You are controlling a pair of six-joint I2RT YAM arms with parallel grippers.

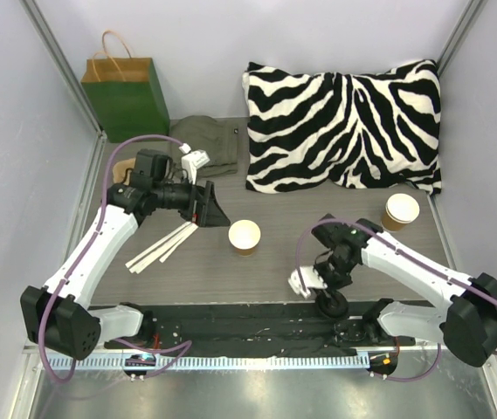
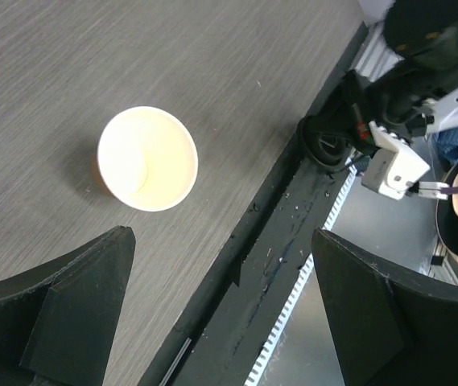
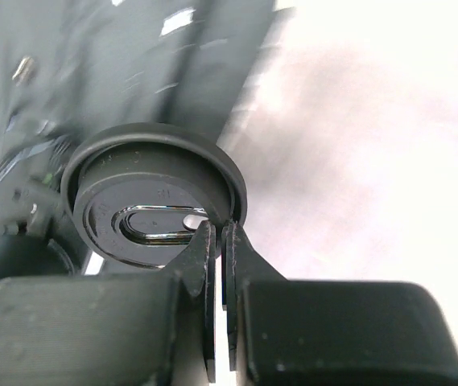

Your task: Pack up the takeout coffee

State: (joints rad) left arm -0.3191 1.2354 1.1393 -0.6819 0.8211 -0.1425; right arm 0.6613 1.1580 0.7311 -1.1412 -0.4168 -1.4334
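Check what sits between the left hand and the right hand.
Only a lidless tan cup, standing upright; the top view shows it.

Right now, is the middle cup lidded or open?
Open. The middle cup shows its white inside from above; the right gripper pinches a black lid by its rim at the near edge.
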